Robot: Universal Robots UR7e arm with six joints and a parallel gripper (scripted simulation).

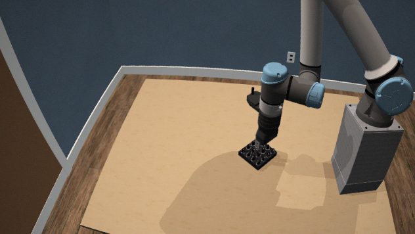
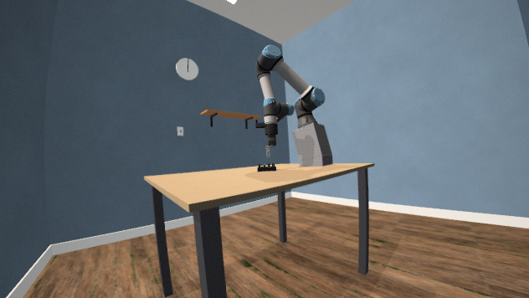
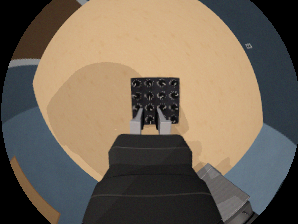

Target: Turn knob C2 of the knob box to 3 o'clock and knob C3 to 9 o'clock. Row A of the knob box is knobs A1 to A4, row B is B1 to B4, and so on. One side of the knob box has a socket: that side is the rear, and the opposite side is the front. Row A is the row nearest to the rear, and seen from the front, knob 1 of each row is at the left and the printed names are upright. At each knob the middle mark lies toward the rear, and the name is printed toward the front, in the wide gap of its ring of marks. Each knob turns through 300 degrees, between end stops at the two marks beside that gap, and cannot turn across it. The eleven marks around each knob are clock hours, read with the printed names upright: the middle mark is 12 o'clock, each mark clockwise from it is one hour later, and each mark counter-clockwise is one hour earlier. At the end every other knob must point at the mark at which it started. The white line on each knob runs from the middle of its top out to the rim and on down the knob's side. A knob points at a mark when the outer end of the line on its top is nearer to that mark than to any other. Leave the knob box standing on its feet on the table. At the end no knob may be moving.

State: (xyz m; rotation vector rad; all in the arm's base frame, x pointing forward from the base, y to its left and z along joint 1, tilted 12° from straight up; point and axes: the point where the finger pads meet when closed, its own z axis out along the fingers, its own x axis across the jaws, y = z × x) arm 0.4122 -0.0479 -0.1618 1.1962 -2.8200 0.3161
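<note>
One square knob box [image 1: 258, 155] sits corner-toward the top view beneath the half-open, empty tool [image 1: 258, 143].

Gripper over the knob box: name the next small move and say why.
Probably a straight descent. The gripper hangs above the knob box with a visible gap in the exterior view, its fingers partly open and holding nothing. In the wrist view they point at the box's near edge, though which knob lies beneath is too small to tell. Lowering until the fingers straddle a knob comes first.

I am seeing one knob box [image 1: 257, 156] sitting on one counter [image 1: 184, 138] just below my single pincer [image 1: 258, 143], carrying sixteen knobs.
</note>
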